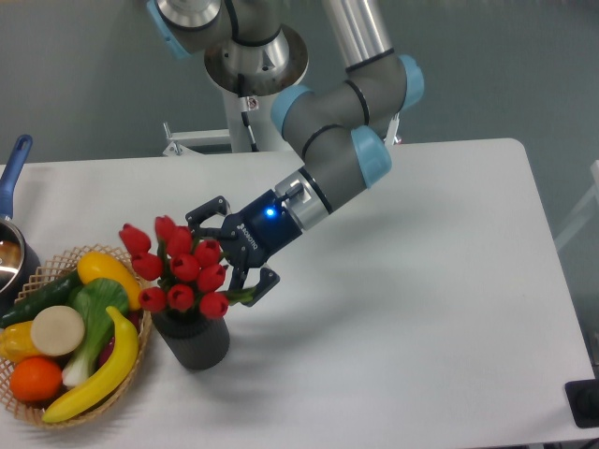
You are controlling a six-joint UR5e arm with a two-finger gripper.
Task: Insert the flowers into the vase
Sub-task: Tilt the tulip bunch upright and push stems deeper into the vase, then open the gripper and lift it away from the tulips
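We see the gripper (227,254) with its jaws spread apart around the flowers (178,267), whose stems sit in the vase (193,340). The vase stands on the white desk (402,318), at three o'clock of the wicker basket (22,398).

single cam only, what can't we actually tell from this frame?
- Stems of the flowers: the buds hide whether they reach inside the vase.
- Gripper: fingers look spread, but the blooms hide any contact with the stems.
- Pot: cut off by the left edge; only handle and part of the rim show.
- Basket: the produce covers its inside.
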